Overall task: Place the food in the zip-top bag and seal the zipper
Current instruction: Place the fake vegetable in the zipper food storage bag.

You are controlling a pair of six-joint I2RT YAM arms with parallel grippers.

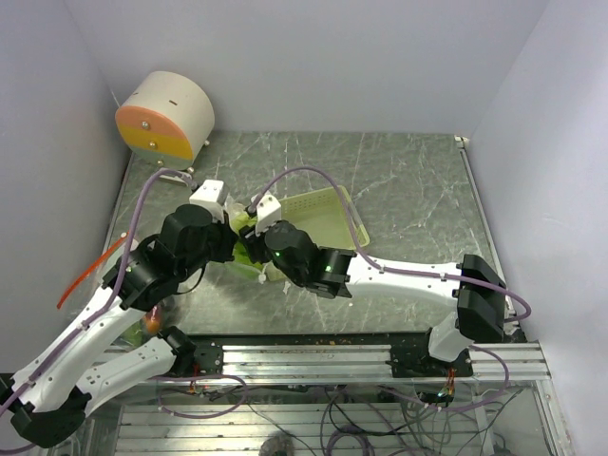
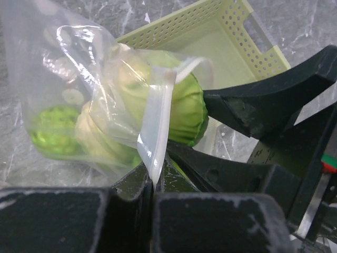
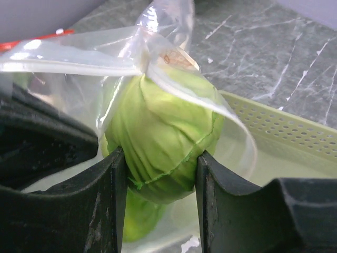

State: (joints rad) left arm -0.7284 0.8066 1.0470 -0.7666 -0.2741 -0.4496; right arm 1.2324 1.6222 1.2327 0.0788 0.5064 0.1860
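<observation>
The clear zip-top bag (image 2: 95,105) hangs open between my two grippers, with light-green balls (image 2: 52,132) inside it. My left gripper (image 2: 152,182) is shut on the bag's zipper edge (image 2: 157,132). My right gripper (image 3: 160,174) is partly open around a light-green cabbage-like ball (image 3: 163,137) held at the bag's mouth, its black fingers (image 2: 253,113) showing in the left wrist view. In the top view both grippers meet at the bag (image 1: 245,237), just left of the basket. A small orange piece (image 1: 152,324) lies near the left arm. The carrot's body is hidden.
The pale-green perforated basket (image 1: 328,214) lies just behind and right of the grippers. A round cream and orange drum (image 1: 166,116) stands at the back left corner. A thin orange strip (image 1: 85,275) lies at the table's left edge. White walls close in on three sides.
</observation>
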